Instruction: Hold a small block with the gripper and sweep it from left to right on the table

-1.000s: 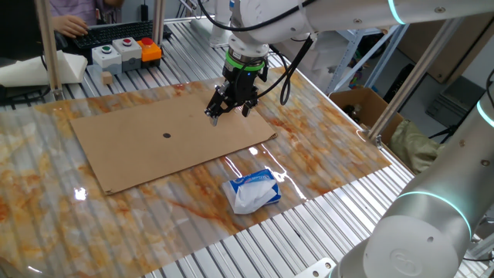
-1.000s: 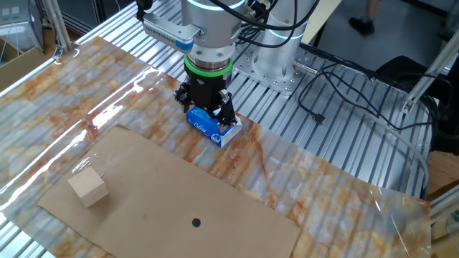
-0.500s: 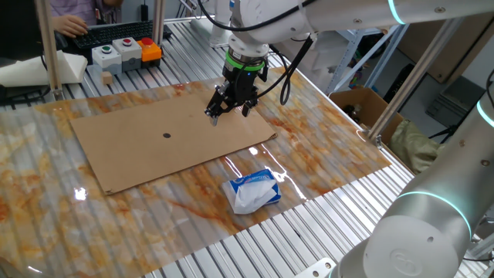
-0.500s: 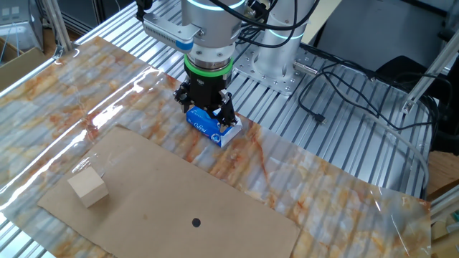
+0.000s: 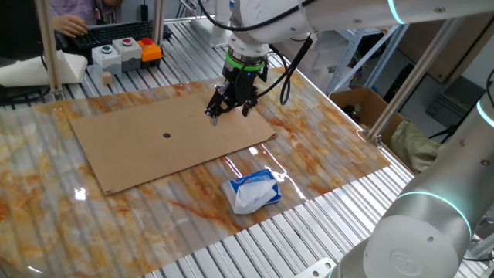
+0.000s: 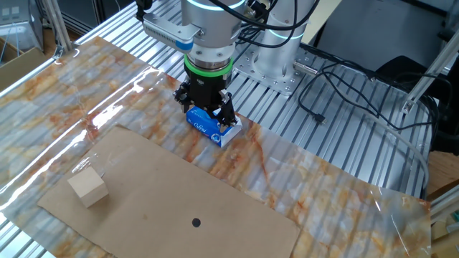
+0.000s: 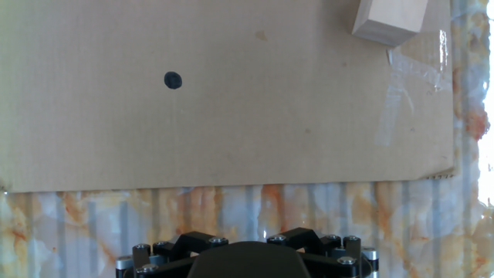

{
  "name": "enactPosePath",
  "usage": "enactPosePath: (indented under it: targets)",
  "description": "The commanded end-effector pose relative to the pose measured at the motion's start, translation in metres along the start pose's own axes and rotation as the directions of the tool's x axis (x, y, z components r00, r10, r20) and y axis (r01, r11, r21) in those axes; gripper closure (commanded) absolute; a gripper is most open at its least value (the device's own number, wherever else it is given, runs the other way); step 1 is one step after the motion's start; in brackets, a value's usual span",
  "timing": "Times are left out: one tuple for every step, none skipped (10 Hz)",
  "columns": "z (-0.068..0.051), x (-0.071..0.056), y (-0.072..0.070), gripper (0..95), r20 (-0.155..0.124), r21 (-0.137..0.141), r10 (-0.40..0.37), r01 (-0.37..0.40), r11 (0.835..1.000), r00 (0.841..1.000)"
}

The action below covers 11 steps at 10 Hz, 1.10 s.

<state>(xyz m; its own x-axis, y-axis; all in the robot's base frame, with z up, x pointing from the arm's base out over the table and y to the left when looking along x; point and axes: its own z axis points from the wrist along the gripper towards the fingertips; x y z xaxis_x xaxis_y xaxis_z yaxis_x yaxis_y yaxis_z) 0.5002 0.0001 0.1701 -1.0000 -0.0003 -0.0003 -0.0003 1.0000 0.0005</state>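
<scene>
The small block (image 6: 88,188), a light-tan wooden cube, sits near the left corner of the cardboard sheet (image 6: 179,193) on the marbled table (image 6: 93,86). In the hand view it lies at the top right (image 7: 390,19). In one fixed view it is hidden behind the gripper (image 5: 230,110). The gripper (image 6: 206,113) hangs well above the table, open and empty, away from the block. The hand view shows the hand's black base and the spread fingers.
A white-and-blue soft packet (image 5: 251,191) lies on the table (image 5: 324,154) beside the cardboard sheet (image 5: 154,147), which has a dark dot (image 7: 172,80). A button box (image 5: 123,52) stands at the back. Cables (image 6: 344,100) lie on the metal slats.
</scene>
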Motion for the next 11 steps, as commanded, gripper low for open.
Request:
enactPosePath:
  targets:
    - [0.0001,0.0002,-0.0001,19.0,0.018,-0.035,0.593,-0.592,0.805,0.805]
    - [0.0002,0.0002,-0.0001,19.0,0.001,-0.057,0.608,-0.607,0.792,0.794]
    - [0.0004,0.0002,-0.0001,19.0,-0.032,-0.095,0.635,-0.635,0.766,0.771]
    - [0.0007,0.0001,0.0000,19.0,-0.073,-0.136,0.657,-0.660,0.739,0.750]
    - [0.0011,0.0001,0.0001,19.0,-0.096,-0.158,0.666,-0.672,0.724,0.740]
    - [0.0011,0.0001,0.0001,19.0,-0.097,-0.159,0.667,-0.673,0.722,0.739]
    - [0.0011,0.0001,0.0001,19.0,-0.096,-0.159,0.667,-0.673,0.722,0.739]
    - [0.0012,0.0001,0.0001,19.0,-0.095,-0.158,0.665,-0.671,0.724,0.741]
    - [0.0012,0.0001,0.0001,38.0,-0.093,-0.158,0.659,-0.665,0.730,0.746]
    - [0.0012,0.0000,0.0000,38.0,-0.091,-0.158,0.652,-0.657,0.737,0.753]
    - [0.0014,-0.0001,-0.0004,95.0,-0.079,-0.154,0.625,-0.629,0.762,0.776]
